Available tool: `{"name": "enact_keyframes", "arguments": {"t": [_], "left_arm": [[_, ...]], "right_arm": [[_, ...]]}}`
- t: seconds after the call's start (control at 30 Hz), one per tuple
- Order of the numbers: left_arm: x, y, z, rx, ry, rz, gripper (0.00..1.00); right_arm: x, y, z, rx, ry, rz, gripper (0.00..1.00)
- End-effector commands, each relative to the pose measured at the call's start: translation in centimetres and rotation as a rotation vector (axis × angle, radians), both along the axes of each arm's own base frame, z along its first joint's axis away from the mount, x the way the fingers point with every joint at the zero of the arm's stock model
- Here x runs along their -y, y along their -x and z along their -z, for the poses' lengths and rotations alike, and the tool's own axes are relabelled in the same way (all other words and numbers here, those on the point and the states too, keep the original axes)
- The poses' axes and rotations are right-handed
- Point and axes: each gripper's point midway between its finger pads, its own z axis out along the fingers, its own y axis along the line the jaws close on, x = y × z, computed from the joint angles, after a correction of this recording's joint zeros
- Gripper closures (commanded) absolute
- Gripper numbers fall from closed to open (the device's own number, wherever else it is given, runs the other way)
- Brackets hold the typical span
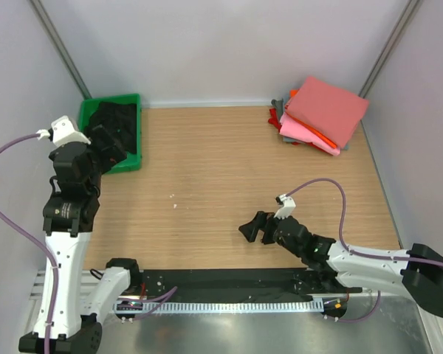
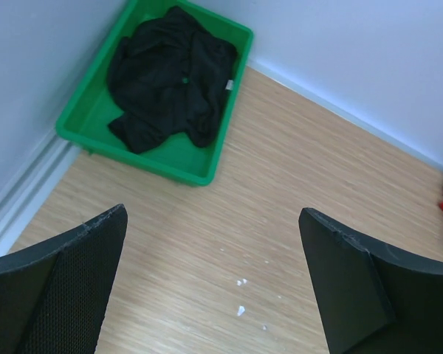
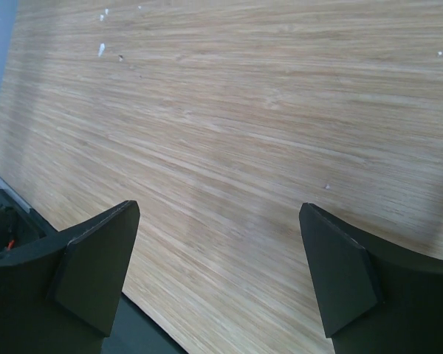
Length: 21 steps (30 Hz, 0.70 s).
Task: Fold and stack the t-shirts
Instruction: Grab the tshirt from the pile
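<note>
Wooden tabletop (image 1: pixel 229 169), pale woodgrain, closed in by plain grey-white walls on three sides; a few white specks (image 2: pixel 241 310) near the middle. Item one: green plastic tray (image 1: pixel 125 167), rectangular, at 10 o'clock in the far-left corner, close to the walls. Item two: black t-shirt (image 2: pixel 170 74), unfolded and crumpled, lying inside the tray and covering most of its floor. Item three: stack of folded t-shirts (image 1: pixel 321 118) at 2 o'clock in the far-right corner, well apart from the tray; salmon-pink t-shirt (image 1: pixel 326 105) on top as a neat rectangle turned askew, with a pink t-shirt (image 1: pixel 301 130) beneath it and a red t-shirt (image 1: pixel 275 116) jutting out at the stack's 9 o'clock side; slivers of orange and grey cloth show at the lower edges. Item four: left end effector (image 2: pixel 213 221), raised above the tabletop at 9 o'clock, at the tray's near edge in the top view, fingers spread wide apart with nothing between them. Item five: right end effector (image 1: pixel 252 227), low over bare wood at 5 o'clock, pointing toward 9 o'clock, fingers likewise wide apart and holding nothing. Purple cables loop off both wrists.
</note>
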Motion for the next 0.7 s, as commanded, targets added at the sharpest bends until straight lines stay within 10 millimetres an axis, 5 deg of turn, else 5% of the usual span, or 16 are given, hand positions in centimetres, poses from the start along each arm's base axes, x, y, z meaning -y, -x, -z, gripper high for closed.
{"name": "enact_keyframes", "arguments": {"t": [0.0, 0.3, 0.47, 0.5, 0.67], "left_arm": [[-2.9, -1.1, -0.5, -0.007, -0.034, -0.174, 0.0], [-2.4, -9.8, 1.6, -0.14, -0.049, -0.145, 0.0], [-4.5, -14.2, 6.1, -0.241, 0.068, -0.179, 0.0], [-4.7, -15.5, 8.6, -0.299, 0.085, -0.173, 0.0], [-5.7, -18.5, 14.4, -0.461, 0.072, -0.176, 0.06]], "right_arm": [[-0.2, -0.8, -2.5, 0.066, -0.095, 0.038, 0.04], [-0.5, -0.5, -2.7, 0.089, -0.109, 0.0, 0.03], [-0.7, -0.5, -2.4, 0.078, -0.095, -0.003, 0.03], [-0.7, -0.6, -2.3, 0.076, -0.093, -0.001, 0.03], [-0.8, -0.6, -2.2, 0.071, -0.09, 0.0, 0.03]]}}
